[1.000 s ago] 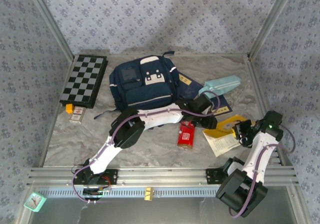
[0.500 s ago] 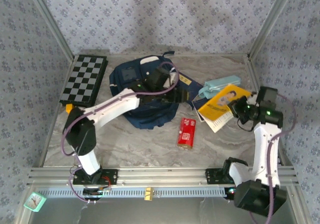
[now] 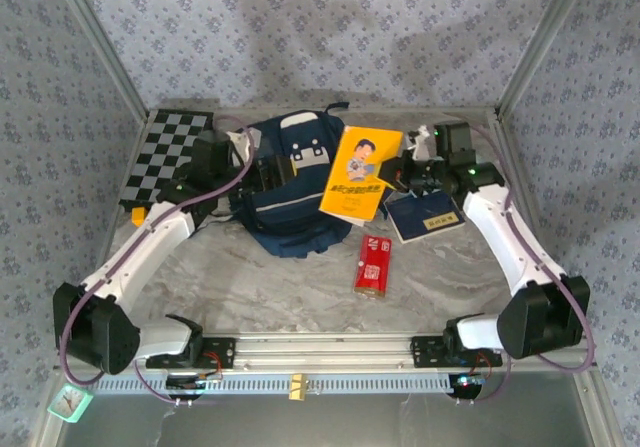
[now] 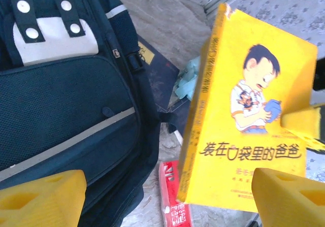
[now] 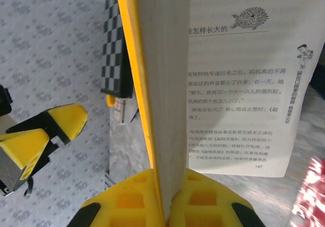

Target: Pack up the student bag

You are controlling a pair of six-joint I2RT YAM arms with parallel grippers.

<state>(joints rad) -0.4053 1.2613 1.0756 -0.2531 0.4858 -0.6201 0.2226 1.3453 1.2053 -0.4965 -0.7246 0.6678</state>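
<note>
The right gripper point(image 5: 161, 191) clamps a yellow book point(image 3: 352, 175). The left gripper point(image 4: 165, 199) stands wide above the student bag point(image 3: 290, 192), with the book and a red packet point(image 3: 373, 265) beyond its fingers.

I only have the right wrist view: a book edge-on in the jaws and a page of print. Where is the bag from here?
Observer: In the top view, the yellow book hangs over the right edge of the student bag, with its cover showing upward.
Operator: Is the left gripper holding the bag?
Observer: No. The left gripper is over the bag, open, with nothing between its fingers.
Operator: What is on the table on my side?
Observer: A dark blue booklet lies flat on the table just right of the bag, beside the book.
</note>
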